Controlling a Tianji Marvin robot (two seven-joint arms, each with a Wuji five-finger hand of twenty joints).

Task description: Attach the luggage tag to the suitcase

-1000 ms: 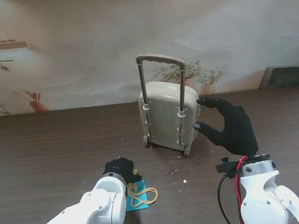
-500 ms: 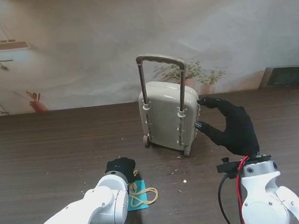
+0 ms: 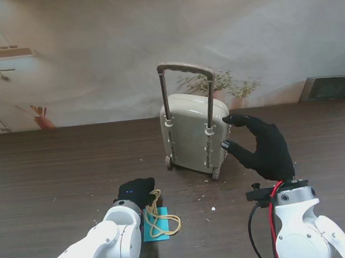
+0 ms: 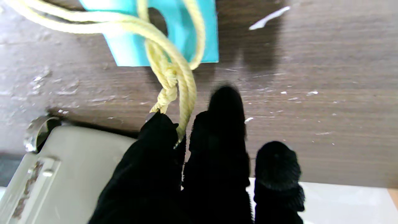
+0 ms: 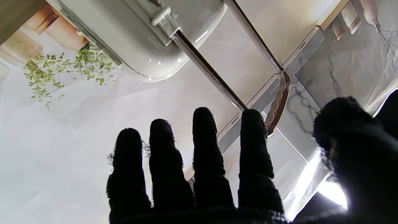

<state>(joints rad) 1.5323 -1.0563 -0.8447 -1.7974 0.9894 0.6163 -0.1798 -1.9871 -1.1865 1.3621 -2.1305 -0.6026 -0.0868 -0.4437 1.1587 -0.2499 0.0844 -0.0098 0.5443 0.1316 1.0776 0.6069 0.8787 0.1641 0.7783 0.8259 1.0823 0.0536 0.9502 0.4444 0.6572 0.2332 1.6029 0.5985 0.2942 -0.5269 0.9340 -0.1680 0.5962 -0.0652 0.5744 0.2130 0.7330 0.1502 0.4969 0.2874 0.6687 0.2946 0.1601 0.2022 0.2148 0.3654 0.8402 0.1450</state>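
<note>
A small beige suitcase [image 3: 194, 133] stands upright at the table's middle, its telescopic handle [image 3: 185, 67] extended. My right hand [image 3: 262, 148] is open beside its right side, a fingertip near the top corner and the thumb at the side wall. The wrist view shows its spread fingers [image 5: 202, 174] holding nothing, with the suitcase [image 5: 130, 34] beyond. A teal luggage tag [image 3: 159, 227] lies flat on the table nearer to me. My left hand [image 3: 136, 192] is shut on its yellow cord [image 3: 150, 206]. Up close, two fingertips [image 4: 161, 130] pinch the cord [image 4: 174, 74] above the tag [image 4: 124, 53].
The dark wood table [image 3: 55, 169] carries small white crumbs [image 3: 213, 209] between the tag and the suitcase. A printed backdrop [image 3: 94, 63] with potted plants rises behind the table's far edge.
My left hand has shifted slightly and drawn the yellow cord up from the tag, so a loop now rises to its fingers. My right hand has edged a little closer to the suitcase.
</note>
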